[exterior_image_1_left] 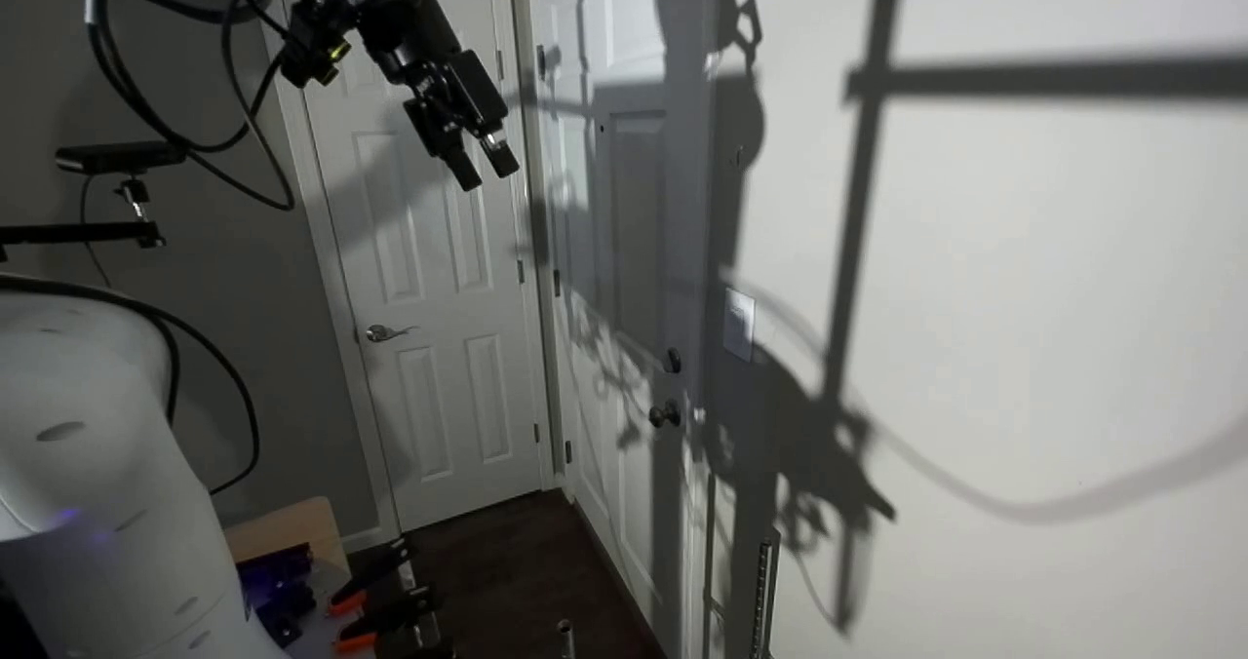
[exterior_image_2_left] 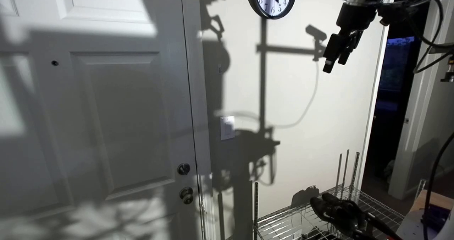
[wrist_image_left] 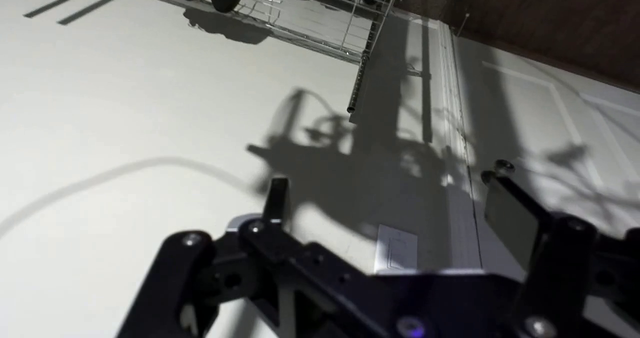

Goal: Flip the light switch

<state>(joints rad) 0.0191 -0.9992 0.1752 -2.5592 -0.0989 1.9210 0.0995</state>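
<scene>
Pale tabletop (exterior_image_2_left: 411, 225) with orange-tipped clamps (exterior_image_1_left: 390, 615) at its edge, dark object (exterior_image_1_left: 278, 581) alongside.

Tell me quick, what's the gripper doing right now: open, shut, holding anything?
Gripper: open, its fingers wide apart in the wrist view, holding nothing.
</scene>
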